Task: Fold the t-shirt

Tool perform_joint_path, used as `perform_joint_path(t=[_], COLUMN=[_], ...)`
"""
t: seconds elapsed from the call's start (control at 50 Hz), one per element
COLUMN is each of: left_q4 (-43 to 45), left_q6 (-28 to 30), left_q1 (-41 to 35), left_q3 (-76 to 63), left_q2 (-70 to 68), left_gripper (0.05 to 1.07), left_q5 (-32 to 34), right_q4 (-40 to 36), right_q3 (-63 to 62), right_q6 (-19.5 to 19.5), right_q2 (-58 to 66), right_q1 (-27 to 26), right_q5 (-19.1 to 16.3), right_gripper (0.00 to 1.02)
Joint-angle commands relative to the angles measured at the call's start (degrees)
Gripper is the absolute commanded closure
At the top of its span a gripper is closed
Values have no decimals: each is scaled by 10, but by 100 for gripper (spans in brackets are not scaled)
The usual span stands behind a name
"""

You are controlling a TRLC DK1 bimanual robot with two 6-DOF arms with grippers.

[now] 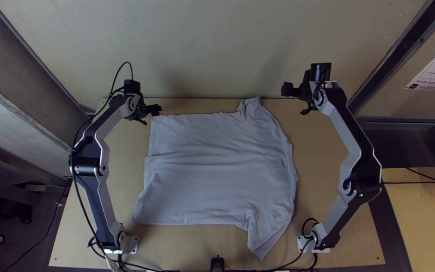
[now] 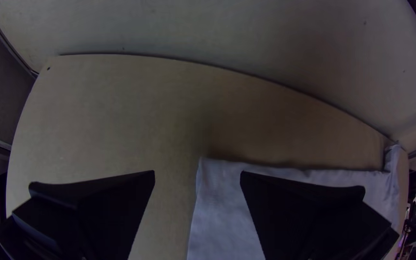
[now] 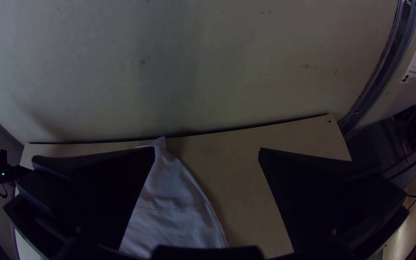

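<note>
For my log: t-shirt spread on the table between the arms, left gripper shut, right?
The left wrist view shows the left gripper open, not shut. The t-shirt does lie spread on the table between the left arm and right arm.

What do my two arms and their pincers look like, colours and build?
The left arm and right arm have silver-grey links with black joints. A black cable loops along the left arm; a small green light shows near the right arm's elbow. The left pincer and right pincer each have two wide, flat black fingers.
</note>
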Motion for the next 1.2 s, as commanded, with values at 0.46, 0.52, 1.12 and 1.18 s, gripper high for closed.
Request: perform_joint_path(t=[0.46, 0.52, 1.12, 1.18], left_q4=[-37, -37, -61, -62], left_q6=[39, 39, 53, 54], left_q1=[-19, -19, -4, -4], left_q3=[68, 68, 60, 56], left_q2=[87, 85, 33, 31], left_gripper=[89, 105, 104, 104], left_q5=[-22, -22, -20, -20], right_q4=[-33, -58, -191, -191], right_q3=[81, 103, 264, 270], right_q6=[38, 38, -9, -6], right_q2=[119, 141, 305, 315], right_q1=[-21, -23, 17, 23], right_q5=[-6, -7, -31, -31], right_gripper=[3, 3, 18, 18])
